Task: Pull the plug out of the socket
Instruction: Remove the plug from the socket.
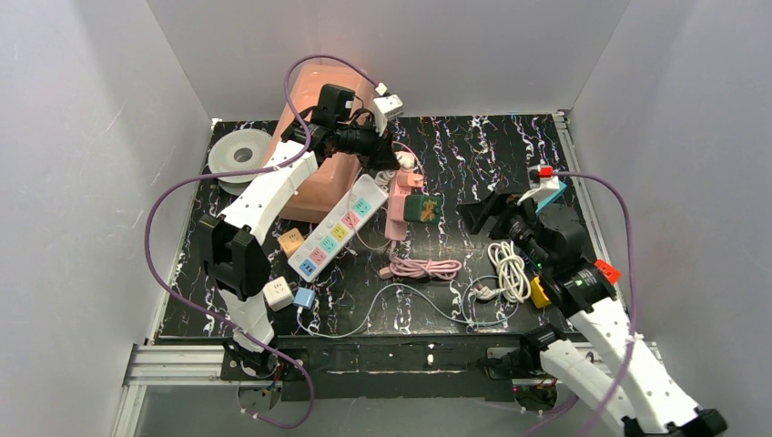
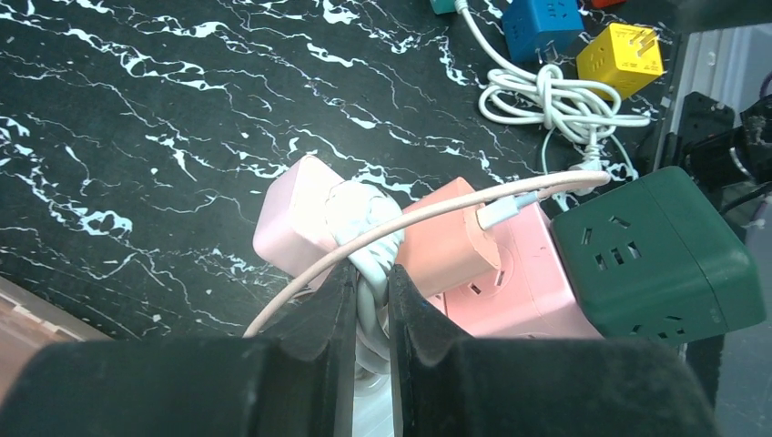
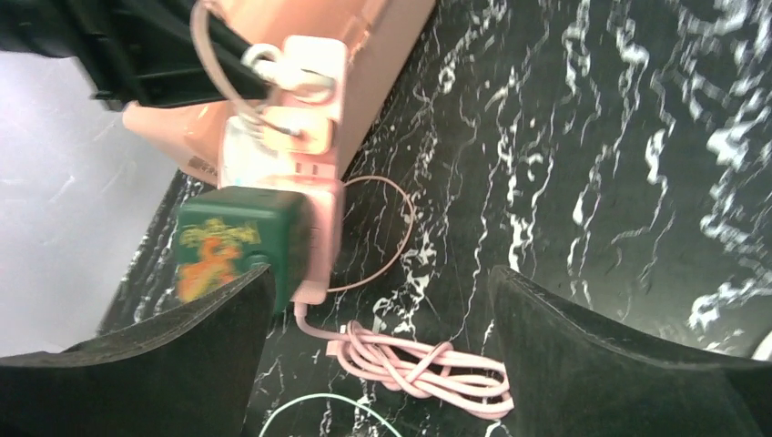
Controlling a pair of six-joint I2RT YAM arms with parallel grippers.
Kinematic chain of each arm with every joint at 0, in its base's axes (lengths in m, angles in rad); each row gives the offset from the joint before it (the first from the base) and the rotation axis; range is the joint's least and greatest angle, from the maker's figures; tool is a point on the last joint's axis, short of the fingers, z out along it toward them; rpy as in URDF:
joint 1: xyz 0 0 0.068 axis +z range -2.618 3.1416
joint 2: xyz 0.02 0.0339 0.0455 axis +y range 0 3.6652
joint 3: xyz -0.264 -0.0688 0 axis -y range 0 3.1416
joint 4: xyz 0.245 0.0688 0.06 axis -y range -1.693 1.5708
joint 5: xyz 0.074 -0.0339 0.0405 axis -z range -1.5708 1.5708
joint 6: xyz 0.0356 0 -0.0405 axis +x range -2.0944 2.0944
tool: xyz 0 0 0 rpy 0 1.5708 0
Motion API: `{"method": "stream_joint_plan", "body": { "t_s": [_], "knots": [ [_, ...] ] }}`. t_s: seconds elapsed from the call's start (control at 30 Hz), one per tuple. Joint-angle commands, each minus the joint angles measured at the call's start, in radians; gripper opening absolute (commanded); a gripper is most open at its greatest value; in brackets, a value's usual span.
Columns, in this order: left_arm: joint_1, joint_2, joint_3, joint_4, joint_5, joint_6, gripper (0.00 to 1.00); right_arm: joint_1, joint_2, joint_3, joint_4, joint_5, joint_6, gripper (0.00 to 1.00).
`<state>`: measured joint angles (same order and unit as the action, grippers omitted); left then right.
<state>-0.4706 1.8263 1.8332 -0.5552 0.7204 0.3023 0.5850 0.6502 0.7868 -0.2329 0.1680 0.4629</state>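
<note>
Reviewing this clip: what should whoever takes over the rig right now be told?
Left gripper: jaws shut on the white plug at the far end of the pink power strip.
Right gripper: open and empty, facing the green cube adapter on the strip, not touching it.
Done: the plug is gripped.
Left: the plug looks seated in its socket. Pull it out, perhaps with the right gripper bracing the strip.
</note>
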Motion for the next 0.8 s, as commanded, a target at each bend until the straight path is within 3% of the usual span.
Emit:
{"method": "stream_joint_plan", "body": {
  "t_s": [0.0,0.07,0.2,0.5,0.77],
  "knots": [
    [0.009,-0.076,0.068,0.073,0.108,-0.105,0.00,-0.286,-0.005,-0.156,0.309,-0.572,0.264,0.95],
    [0.019,-0.072,0.078,0.080,0.130,-0.134,0.00,-0.422,0.036,-0.234,0.504,-0.762,0.419,0.95],
    [0.027,-0.074,0.082,0.085,0.175,-0.146,0.00,-0.552,0.218,-0.279,0.788,-0.918,0.574,0.93],
    [0.027,-0.082,0.106,0.081,0.325,-0.184,0.00,-0.523,0.623,-0.065,1.165,-0.995,0.687,0.93],
    [0.026,-0.079,0.125,0.084,0.383,-0.224,0.00,-0.420,0.901,0.169,1.240,-0.964,0.672,0.93]
  ]
}}
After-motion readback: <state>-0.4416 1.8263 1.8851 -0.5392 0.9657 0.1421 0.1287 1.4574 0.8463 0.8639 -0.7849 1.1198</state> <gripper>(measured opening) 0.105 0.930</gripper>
